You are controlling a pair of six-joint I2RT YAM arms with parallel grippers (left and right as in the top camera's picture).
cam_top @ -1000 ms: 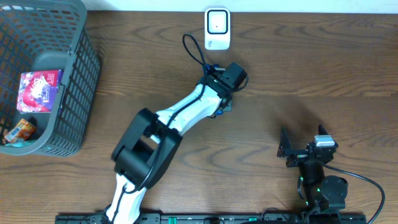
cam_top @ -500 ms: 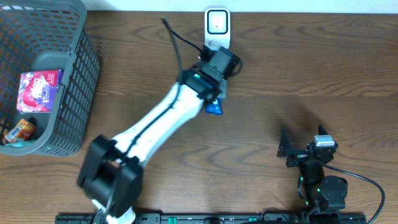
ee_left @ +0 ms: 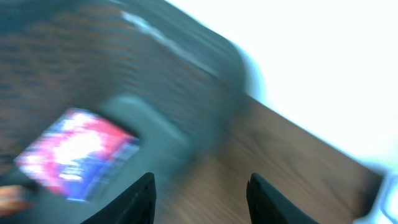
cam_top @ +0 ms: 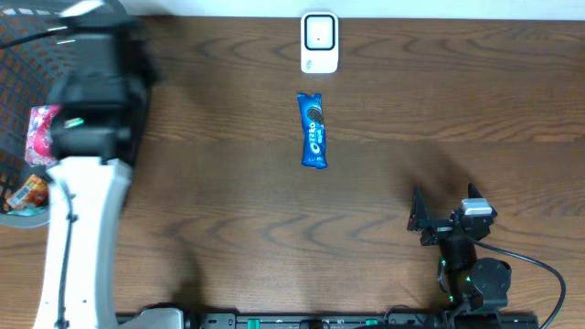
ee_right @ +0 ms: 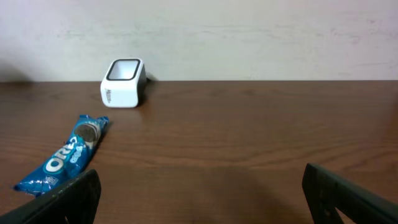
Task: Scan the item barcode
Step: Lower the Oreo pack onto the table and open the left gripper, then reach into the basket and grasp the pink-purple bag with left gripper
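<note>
The blue Oreo pack lies flat on the table just in front of the white scanner — apparently laid aside. The left pincer, part-open and empty, hangs over the grey basket — its red packet likely next. The right pincer rests wide open, idle.

Grey basket far left; red packet, orange snack inside

Overhead looks straight down; R wrist cam low, sharing scanner.
</note>
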